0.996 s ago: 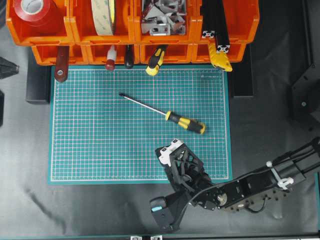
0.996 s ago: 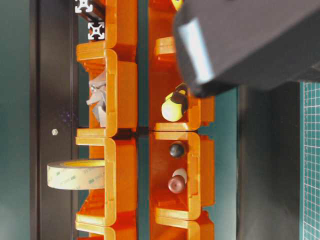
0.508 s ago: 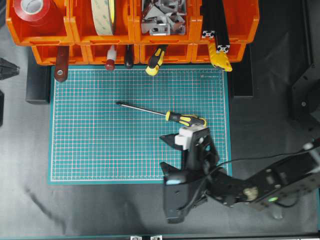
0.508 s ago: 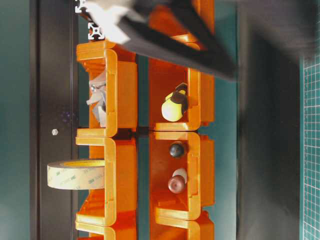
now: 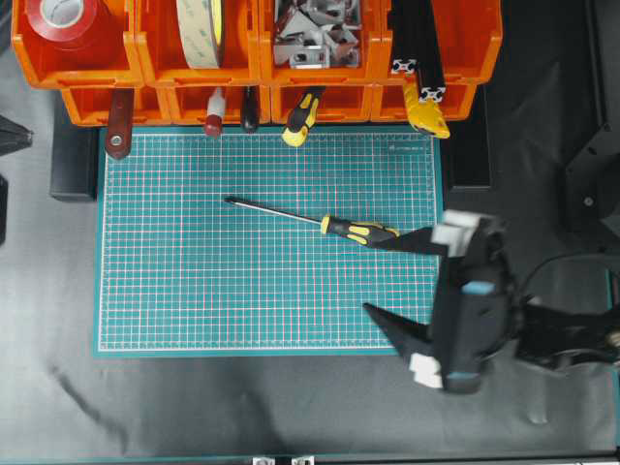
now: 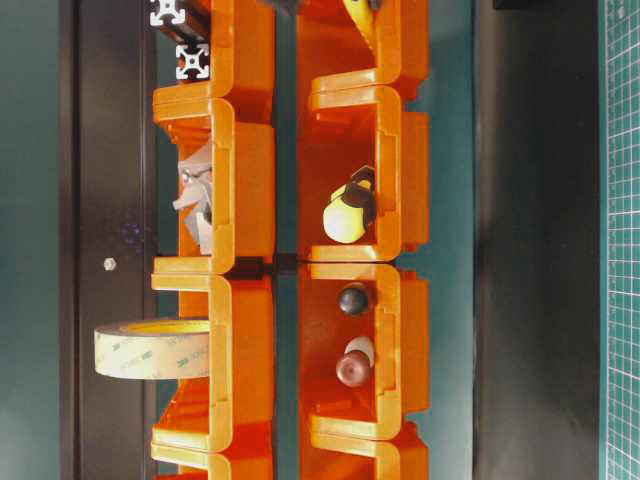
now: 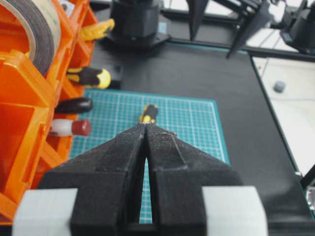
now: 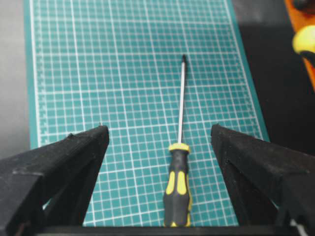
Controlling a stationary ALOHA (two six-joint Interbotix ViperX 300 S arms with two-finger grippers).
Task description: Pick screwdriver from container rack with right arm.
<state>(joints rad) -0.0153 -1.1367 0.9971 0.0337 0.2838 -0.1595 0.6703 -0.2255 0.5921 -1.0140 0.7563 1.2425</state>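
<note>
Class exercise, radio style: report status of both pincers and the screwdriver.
Right pincer open, empty. Left pincer shut, empty. Screwdriver flat on green mat, out of container rack. Nothing in the way.

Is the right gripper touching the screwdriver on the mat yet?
Apart. The right wrist view shows the screwdriver lying between the open right gripper fingers, with green mat showing on both sides of the handle.

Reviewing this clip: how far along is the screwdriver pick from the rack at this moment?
Done: the screwdriver is out of the container rack and lies flat on the green mat. In hand: nothing; the right gripper is open and empty beside the handle end, its fingers either side of the handle in the wrist view. Left: none apparent, if laying it on the mat ends the job.
</note>
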